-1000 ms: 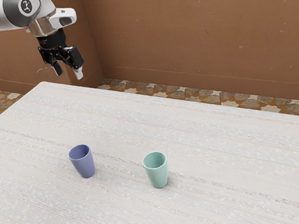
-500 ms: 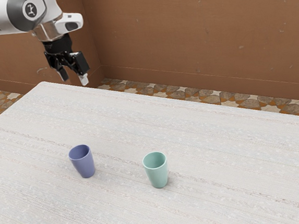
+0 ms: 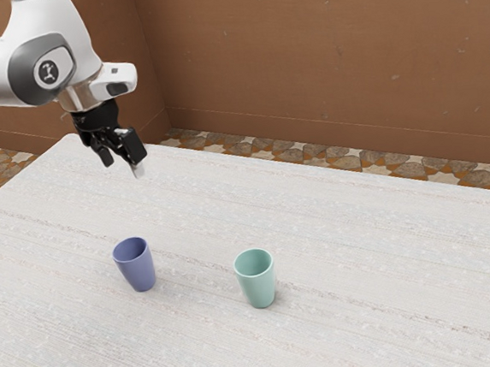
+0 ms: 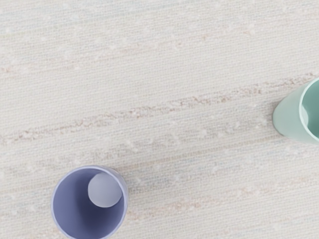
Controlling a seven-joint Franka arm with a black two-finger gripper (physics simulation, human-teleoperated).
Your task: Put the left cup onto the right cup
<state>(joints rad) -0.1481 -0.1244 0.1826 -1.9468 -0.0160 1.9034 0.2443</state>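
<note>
A purple cup point(image 3: 134, 263) stands upright on the white table point(image 3: 334, 219), toward the exterior view's left. A green cup point(image 3: 255, 277) stands upright to its right, two cup-widths or so apart from it. My gripper point(image 3: 120, 160) hangs open in the air well above the table, up and behind the purple cup, with nothing between its fingers. The wrist view looks down into the purple cup point(image 4: 89, 202) and catches the edge of the green cup point(image 4: 299, 115).
A brown wall and a patterned stone floor point(image 3: 380, 161) lie beyond the table's far edge. The table top spreads wide around both cups.
My hand has come down and slightly toward the exterior view's right, closer to the table above the purple cup. Both cups stand where they were.
</note>
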